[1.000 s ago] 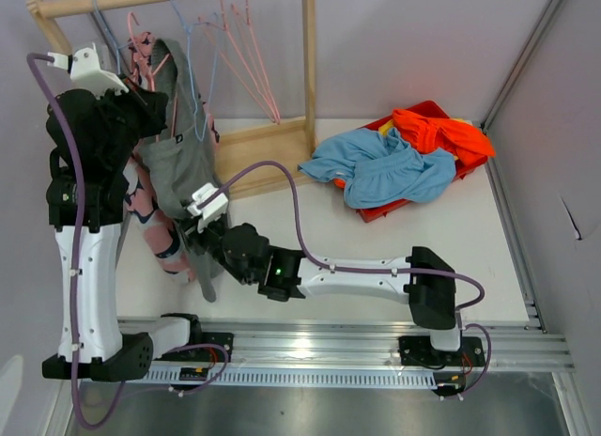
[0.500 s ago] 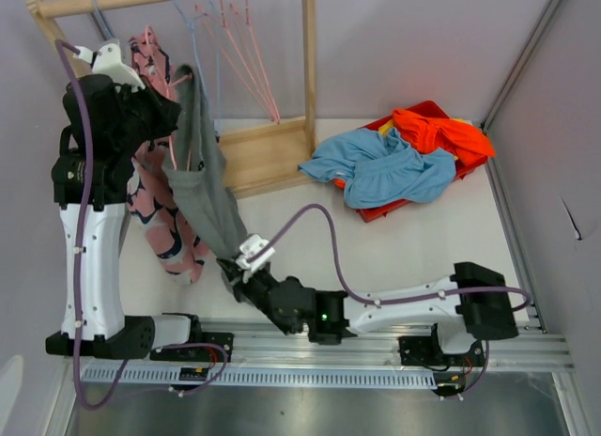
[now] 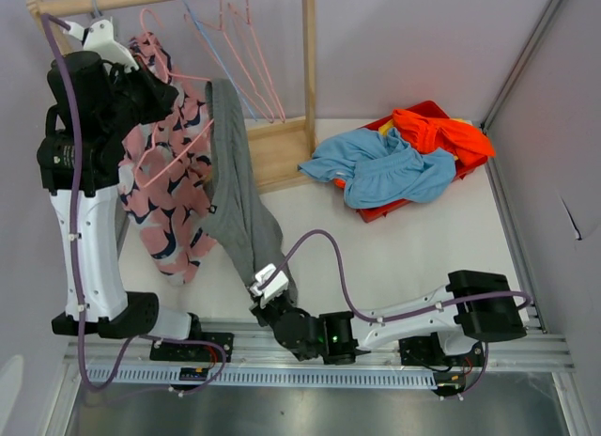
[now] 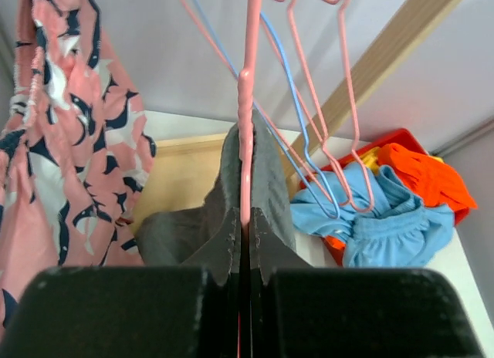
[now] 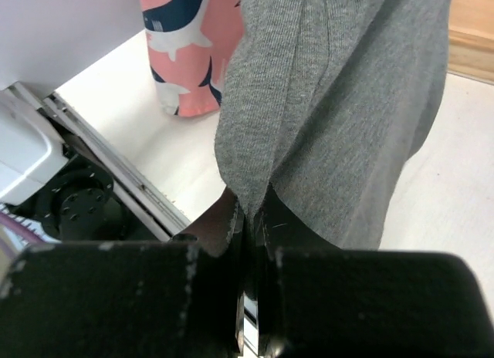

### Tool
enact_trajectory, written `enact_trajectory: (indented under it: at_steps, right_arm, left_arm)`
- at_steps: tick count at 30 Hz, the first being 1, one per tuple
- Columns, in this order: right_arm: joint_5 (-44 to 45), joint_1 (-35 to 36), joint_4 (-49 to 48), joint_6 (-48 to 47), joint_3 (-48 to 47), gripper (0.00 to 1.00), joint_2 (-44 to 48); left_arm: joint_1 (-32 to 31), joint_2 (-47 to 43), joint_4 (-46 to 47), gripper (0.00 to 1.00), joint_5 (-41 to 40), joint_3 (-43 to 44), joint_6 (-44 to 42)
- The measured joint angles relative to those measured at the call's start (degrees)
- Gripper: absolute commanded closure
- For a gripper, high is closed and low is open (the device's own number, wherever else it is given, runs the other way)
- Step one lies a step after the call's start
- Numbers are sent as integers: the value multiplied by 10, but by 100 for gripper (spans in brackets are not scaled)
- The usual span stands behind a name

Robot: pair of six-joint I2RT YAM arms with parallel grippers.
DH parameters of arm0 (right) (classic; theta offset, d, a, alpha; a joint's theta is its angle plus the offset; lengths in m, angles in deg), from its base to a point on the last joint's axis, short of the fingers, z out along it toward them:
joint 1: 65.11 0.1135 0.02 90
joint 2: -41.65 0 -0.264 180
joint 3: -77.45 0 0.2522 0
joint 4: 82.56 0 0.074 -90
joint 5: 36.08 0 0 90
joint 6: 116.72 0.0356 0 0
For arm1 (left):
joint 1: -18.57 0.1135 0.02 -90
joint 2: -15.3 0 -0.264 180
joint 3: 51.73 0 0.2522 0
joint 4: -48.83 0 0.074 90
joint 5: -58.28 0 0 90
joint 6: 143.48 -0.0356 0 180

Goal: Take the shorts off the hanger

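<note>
Grey knitted shorts [image 5: 340, 103] are stretched between the two grippers. The right gripper [image 5: 248, 219] is closed completely, its jaws pinching the lower hem of the shorts, and the cloth goes up and away from its fingertips in long folds. Beyond this gripper and to its left hangs a pink patterned garment [image 5: 185, 42]. The left gripper [image 4: 244, 227] is closed too, its jaws pressed on the thin wire of a pink hanger [image 4: 247, 96], which runs straight up from between the fingers. Just beyond these fingertips the grey cloth lies on both sides of the wire, so the shorts are not yet off the hanger. To the right of the held wire hang several empty hangers [image 4: 309, 134], pink and blue. Further to the right and lower lie a blue cloth [image 4: 394, 219] and an orange cloth [image 4: 424, 173] in a red tray [image 4: 386, 138].
</note>
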Motion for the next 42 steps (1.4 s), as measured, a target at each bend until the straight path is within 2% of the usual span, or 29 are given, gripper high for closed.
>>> enact_trajectory:
  at_steps: [2,4,6,9,13,17,23,26,29,30,31,32,33,34,39,42]
  right_arm:
    - [3,-3,-5,-3,-3,100,-8]
    - [-10,-23,-6,-12,-9,100,-11]
    - [-37,-58,-4,-21,-17,100,-10]
    - [-93,-148,8,-44,-40,100,-1]
    - [-167,-340,63,-73,-138,100,8]
    - [-216,-512,114,-98,-275,100,9]
    - [-266,-676,142,-93,-411,100,16]
    - [-283,-730,141,-78,-412,100,32]
    - [-294,-756,131,-60,-352,100,56]
    - [-297,-760,129,-51,-315,97,66]
    - [-299,-761,130,-44,-291,82,70]
    - [-306,-762,124,-31,-258,58,73]
    - [-313,-762,125,-16,-222,5,76]
    - [-323,-761,129,-7,-186,0,76]
    - [-381,-752,123,79,20,1,99]
    - [-391,-709,108,119,148,1,157]
  left_arm:
    - [0,-10,-2,100,12,-10,1]
    - [0,-43,20,100,21,-70,4]
    - [2,-100,76,100,37,-172,12]
    - [6,-189,129,100,76,-306,22]
    - [7,-278,141,100,147,-413,19]
    - [-3,-327,144,100,152,-461,5]
    - [-7,-334,149,100,103,-472,-6]
    - [-7,-310,159,100,71,-472,-10]
    - [-7,-276,167,100,29,-464,-15]
    - [-7,-261,168,100,12,-454,-17]
    - [-7,-241,171,100,-5,-440,-21]
    - [-7,-218,173,100,-20,-422,-24]
    - [-7,-196,179,100,-34,-403,-26]
    - [-7,-181,186,100,-44,-389,-29]
    - [-7,-81,203,100,-98,-270,-38]
    - [-7,-24,205,100,-118,-180,-41]
